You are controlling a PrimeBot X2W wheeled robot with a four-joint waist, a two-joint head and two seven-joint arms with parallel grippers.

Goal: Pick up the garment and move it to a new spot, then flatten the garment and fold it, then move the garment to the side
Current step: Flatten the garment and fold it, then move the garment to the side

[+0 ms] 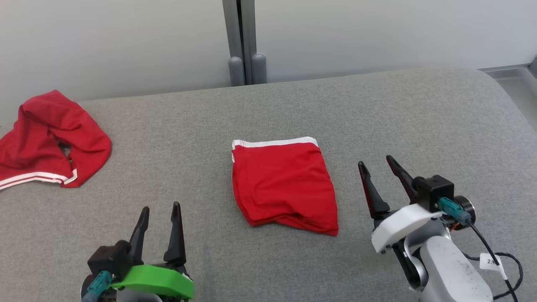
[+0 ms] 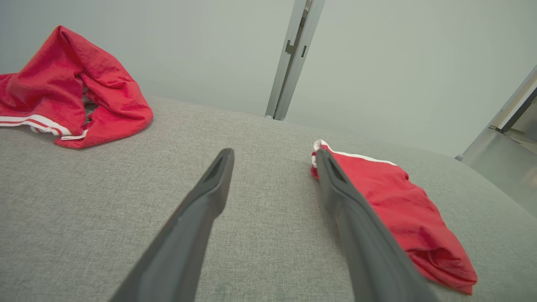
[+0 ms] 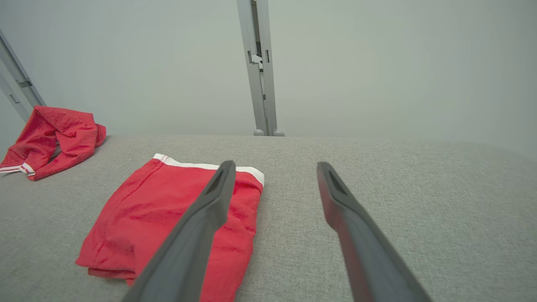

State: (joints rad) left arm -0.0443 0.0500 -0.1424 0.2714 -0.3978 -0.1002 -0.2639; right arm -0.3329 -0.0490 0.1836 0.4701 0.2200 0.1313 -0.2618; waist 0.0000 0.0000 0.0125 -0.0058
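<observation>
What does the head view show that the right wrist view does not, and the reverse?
Head view's extra: the left gripper, open, on a green mount. Right wrist view's extra: slanted metal bars at the far left. Shared: the folded garment, the crumpled red cloth, the grey surface, the upright post, the open right gripper.

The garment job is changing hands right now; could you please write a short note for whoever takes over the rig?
The left gripper is open and empty, low on the left, apart from any cloth.
The right gripper is open and empty, just right of the garment, not touching it.
The garment lies folded in a compact stack in the middle of the grey surface, white trim at its far edge. A crumpled red garment lies at the far left.
Done, by the look of it: flattening and folding.
Left: move the folded garment to the side.
</observation>
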